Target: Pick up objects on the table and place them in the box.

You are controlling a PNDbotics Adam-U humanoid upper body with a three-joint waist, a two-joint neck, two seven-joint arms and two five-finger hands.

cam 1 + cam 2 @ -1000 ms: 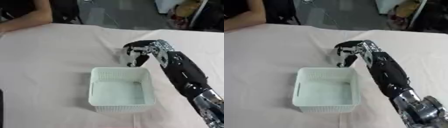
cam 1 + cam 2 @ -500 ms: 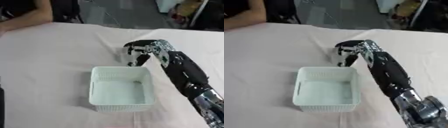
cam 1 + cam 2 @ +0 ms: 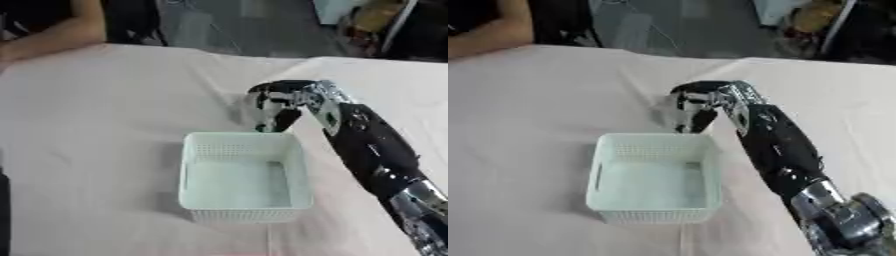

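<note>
Box (image 3: 245, 215): white, latticed, near middle of the bench (image 3: 96, 130), nothing visible inside.
Right robot hand (image 3: 273, 102): just beyond the box's far rim, fingers curled downward; whether it holds anything cannot be told.

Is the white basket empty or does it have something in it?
Empty: the basket shows only its bare white floor. The robot hand hangs just behind its far rim.

The white box (image 3: 245, 180) sits mid-worktop (image 3: 96, 125) with its top open. Broad bare cloth lies to its left and near side. The right hand (image 3: 276, 107) hangs curled just beyond the box's far right corner, its arm running alongside to the right of the box.
</note>
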